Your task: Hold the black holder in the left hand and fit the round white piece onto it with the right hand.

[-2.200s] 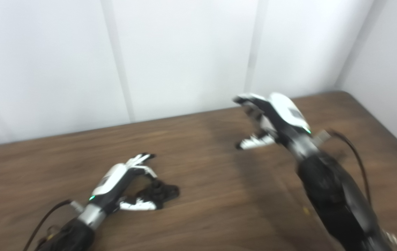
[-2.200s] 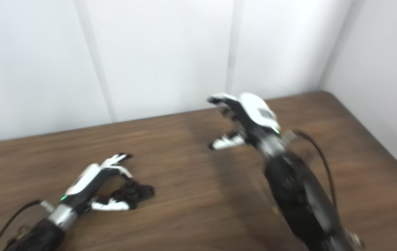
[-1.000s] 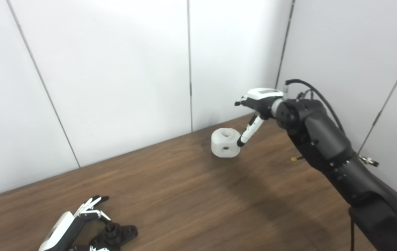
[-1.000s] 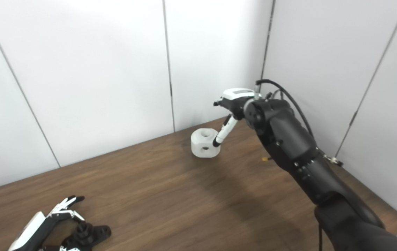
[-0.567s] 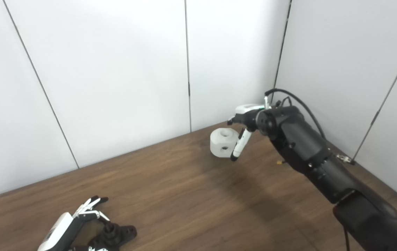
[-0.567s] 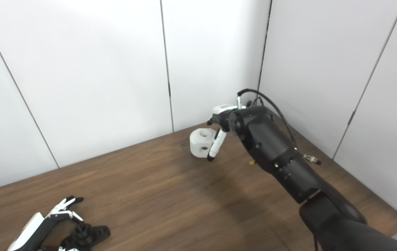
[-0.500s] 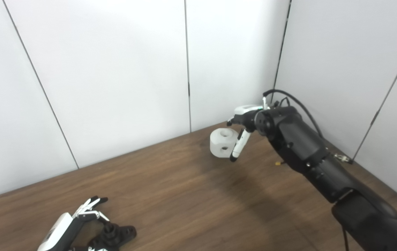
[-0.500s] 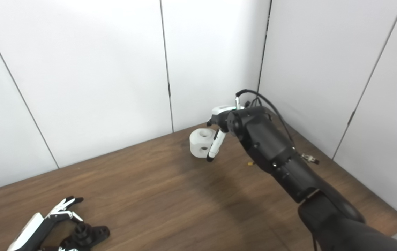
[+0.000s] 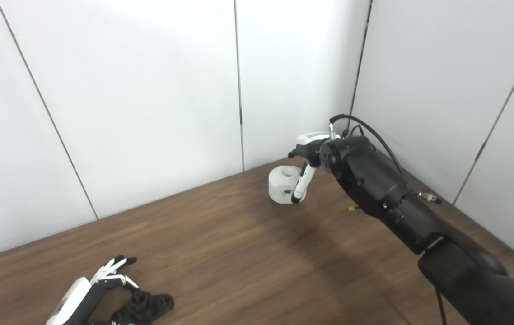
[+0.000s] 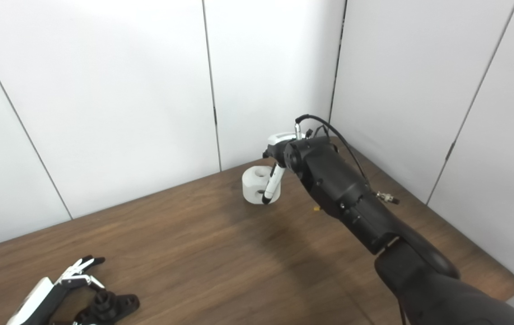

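Observation:
The round white piece stands on the wooden table at the back, near the wall corner, with a hole on top and one on its side. My right hand is over it from the right. One finger reaches down across the piece's near side; the other fingers are hidden behind it. The black holder lies on the table at the bottom left. My left hand lies beside it with fingers apart, reaching around its far side, partly cut off by the picture's edge.
White panel walls stand close behind the table and along its right side. The table's rounded right front corner shows. A small brass bit hangs from my right forearm, and a cable loops off the wrist.
My right hand has come left onto the white piece; its finger now crosses the piece's near side. The left hand and holder have stayed put. The view has shifted a little.

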`<state>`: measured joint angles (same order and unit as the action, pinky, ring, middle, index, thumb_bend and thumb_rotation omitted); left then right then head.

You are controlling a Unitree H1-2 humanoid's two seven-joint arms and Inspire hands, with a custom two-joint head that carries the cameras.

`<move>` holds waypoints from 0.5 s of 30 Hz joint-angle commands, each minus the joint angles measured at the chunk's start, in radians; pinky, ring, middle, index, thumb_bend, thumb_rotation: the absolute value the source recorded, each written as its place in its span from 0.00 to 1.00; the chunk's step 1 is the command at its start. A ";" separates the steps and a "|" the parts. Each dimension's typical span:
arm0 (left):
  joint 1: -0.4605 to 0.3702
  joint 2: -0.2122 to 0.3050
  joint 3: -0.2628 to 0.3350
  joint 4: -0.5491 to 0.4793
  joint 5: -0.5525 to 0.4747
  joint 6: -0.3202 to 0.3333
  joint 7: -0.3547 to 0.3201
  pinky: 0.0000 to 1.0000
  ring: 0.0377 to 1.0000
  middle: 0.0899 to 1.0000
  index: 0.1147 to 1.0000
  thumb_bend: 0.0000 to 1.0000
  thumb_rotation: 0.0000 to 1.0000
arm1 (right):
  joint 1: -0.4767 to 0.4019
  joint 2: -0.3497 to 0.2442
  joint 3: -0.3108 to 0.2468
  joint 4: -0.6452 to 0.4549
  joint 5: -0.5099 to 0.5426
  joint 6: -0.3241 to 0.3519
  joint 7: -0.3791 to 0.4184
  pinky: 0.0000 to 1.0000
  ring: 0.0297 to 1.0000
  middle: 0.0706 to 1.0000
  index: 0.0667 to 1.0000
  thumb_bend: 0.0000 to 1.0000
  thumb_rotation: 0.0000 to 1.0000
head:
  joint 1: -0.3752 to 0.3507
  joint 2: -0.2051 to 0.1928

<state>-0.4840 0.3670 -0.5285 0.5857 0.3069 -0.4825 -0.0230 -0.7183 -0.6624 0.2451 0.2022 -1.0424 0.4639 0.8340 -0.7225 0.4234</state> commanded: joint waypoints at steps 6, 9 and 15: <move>0.076 0.029 -0.028 0.076 0.010 0.013 -0.025 1.00 1.00 0.92 0.41 0.52 0.05 | -0.033 -0.044 -0.035 -0.009 -0.012 0.004 -0.069 0.83 0.96 0.98 0.92 0.92 0.37 | 0.002 0.002; 0.077 0.029 -0.025 0.073 0.011 0.013 -0.027 1.00 1.00 0.91 0.42 0.52 0.05 | -0.036 -0.045 -0.015 0.009 -0.017 -0.003 -0.101 0.80 0.94 0.97 0.91 0.90 0.37 | 0.006 0.004; 0.085 0.030 -0.023 0.062 0.008 0.013 -0.028 1.00 1.00 0.91 0.41 0.52 0.05 | -0.038 -0.021 0.007 0.050 0.013 -0.018 -0.175 0.78 0.92 0.95 0.88 0.89 0.35 | 0.012 0.008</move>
<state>-0.4831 0.3703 -0.5311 0.5835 0.3069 -0.4825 -0.0183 -0.7081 -0.6687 0.2570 0.2600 -1.0348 0.4580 0.7008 -0.7102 0.4295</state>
